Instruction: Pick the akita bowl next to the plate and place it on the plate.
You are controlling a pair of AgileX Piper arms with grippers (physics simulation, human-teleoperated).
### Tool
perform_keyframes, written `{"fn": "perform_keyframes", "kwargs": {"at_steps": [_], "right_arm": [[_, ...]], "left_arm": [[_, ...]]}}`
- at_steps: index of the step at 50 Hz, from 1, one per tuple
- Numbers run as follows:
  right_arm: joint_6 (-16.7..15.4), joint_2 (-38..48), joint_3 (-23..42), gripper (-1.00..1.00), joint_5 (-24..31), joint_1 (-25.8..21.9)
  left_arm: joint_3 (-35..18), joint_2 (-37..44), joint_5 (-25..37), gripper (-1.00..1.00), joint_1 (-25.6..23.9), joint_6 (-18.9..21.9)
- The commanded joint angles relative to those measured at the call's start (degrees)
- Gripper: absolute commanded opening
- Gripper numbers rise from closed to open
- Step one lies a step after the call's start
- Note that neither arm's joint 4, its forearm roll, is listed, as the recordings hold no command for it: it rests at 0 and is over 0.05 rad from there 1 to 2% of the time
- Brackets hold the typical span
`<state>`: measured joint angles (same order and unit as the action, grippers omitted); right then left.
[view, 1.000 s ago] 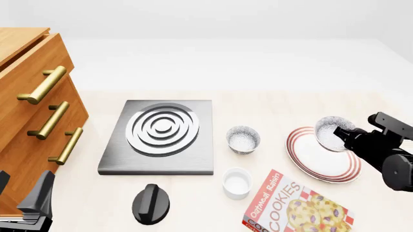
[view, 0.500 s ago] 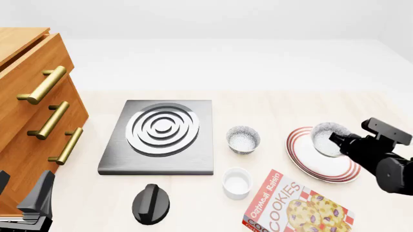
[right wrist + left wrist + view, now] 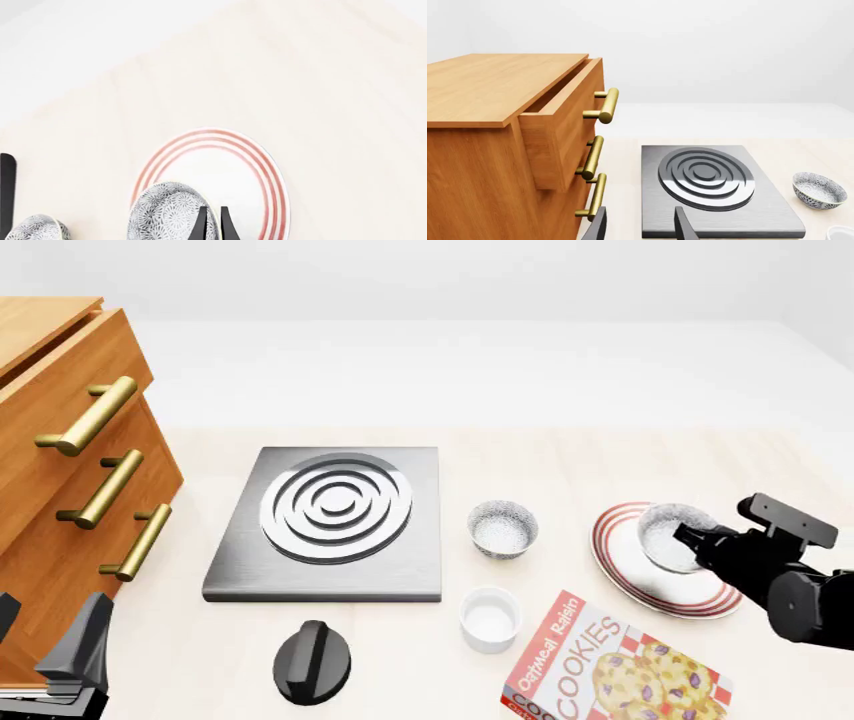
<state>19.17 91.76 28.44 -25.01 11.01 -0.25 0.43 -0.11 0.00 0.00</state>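
The akita bowl [image 3: 667, 537] [image 3: 167, 212], grey-blue speckled outside and inside, hangs tilted over the plate [image 3: 638, 575] [image 3: 220, 170], a wide white plate with red rings at the right of the table. My right gripper [image 3: 694, 536] [image 3: 213, 225] is shut on the bowl's rim, one finger inside and one outside. Whether the bowl touches the plate I cannot tell. My left gripper [image 3: 47, 640] [image 3: 640, 230] is open and holds nothing, low at the near left beside the cabinet.
A look-alike speckled bowl [image 3: 503, 528] [image 3: 819, 190] stands left of the plate, a small white cup [image 3: 490, 618] nearer. A cookies box [image 3: 614, 672] lies at the front right. The metal stove plate [image 3: 334, 520], black knob [image 3: 311, 660] and wooden drawer cabinet [image 3: 67, 490] fill the left.
My right gripper has carried the bowl nearer and lower, from over the plate's far rim to over its middle. The left arm has not moved.
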Motion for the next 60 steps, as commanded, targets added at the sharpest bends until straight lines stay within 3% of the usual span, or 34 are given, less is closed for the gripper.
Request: {"fn": "perform_keyframes", "kwargs": {"at_steps": [1, 60], "right_arm": [[0.5, 1.9, 0.4, -1.00, -1.2, -0.1], [0.4, 8.1, 1.8, -1.00, -3.4, -0.3]], "left_arm": [[0.0, 0.0, 0.0, 1.00, 0.0, 0.0], [0.0, 0.0, 0.0, 1.00, 0.0, 0.0]]}}
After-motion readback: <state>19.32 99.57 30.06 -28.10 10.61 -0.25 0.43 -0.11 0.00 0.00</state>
